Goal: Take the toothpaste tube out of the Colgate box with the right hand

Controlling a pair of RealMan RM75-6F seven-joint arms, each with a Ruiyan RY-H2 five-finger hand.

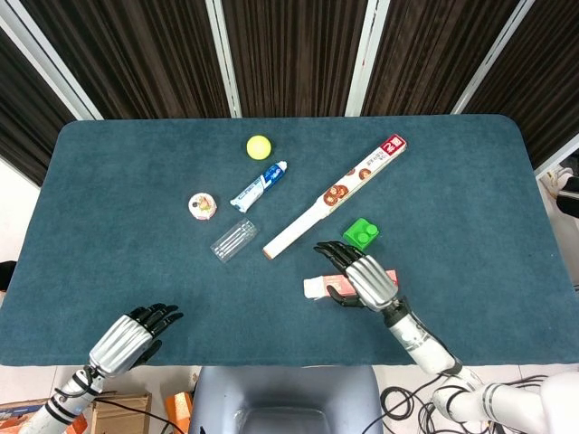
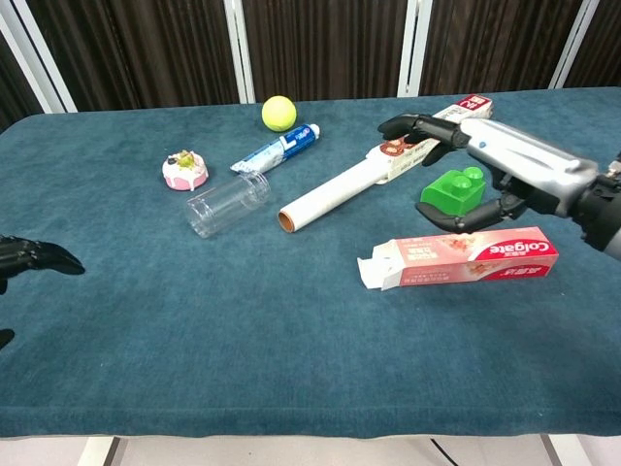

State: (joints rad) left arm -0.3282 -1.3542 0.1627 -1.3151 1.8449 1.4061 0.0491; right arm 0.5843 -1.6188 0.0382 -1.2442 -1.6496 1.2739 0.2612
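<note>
The red and white Colgate box (image 2: 466,260) lies flat near the front right of the table, its left end flap (image 2: 372,275) open. What is inside I cannot make out. My right hand (image 2: 490,167) hovers above the box's right half with fingers spread, holding nothing. In the head view the right hand (image 1: 366,278) covers the middle of the Colgate box (image 1: 317,287). A blue and white toothpaste tube (image 1: 259,186) lies on the cloth further back, below a yellow ball (image 1: 259,146). My left hand (image 1: 127,336) stays at the near left table edge, empty.
A long wrap box (image 1: 335,194) lies diagonally behind the Colgate box, and a green block (image 2: 456,189) sits just behind my right hand. A clear cup (image 2: 228,204) on its side and a small cake toy (image 2: 184,170) are at centre left.
</note>
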